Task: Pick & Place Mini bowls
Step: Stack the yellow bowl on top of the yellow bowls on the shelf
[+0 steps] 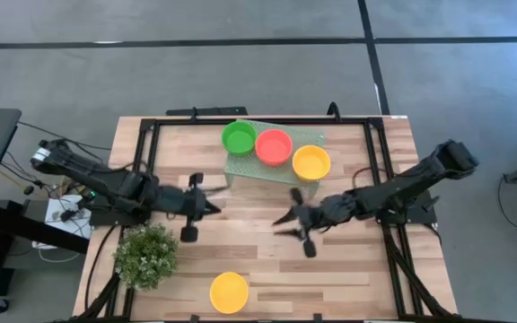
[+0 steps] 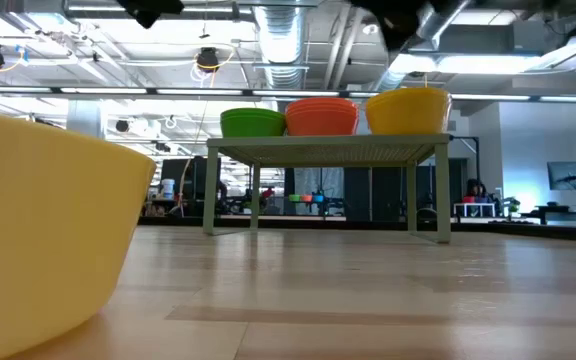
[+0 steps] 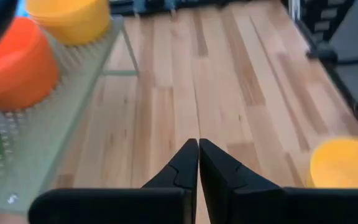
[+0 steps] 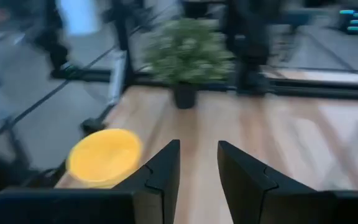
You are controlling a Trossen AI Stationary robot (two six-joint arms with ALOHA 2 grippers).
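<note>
On a wooden table [image 1: 348, 260], our right gripper [image 4: 197, 163] hovers slightly open and empty, our left gripper [image 3: 198, 163] closed and empty. Three stacks of bowls [image 1: 274, 145] sit on the rack [image 1: 240, 168]; a yellow bowl [image 1: 229, 292] lies near the plant [image 1: 146, 256], which could snag us.

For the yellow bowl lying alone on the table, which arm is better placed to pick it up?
Probably the right. The right gripper has its jaws open, and its wrist view looks toward the lone yellow bowl. The left gripper is shut and points across the bare table.

Green bowls [image 1: 238, 137], red bowls [image 1: 274, 146], yellow bowls [image 1: 311, 162].
</note>
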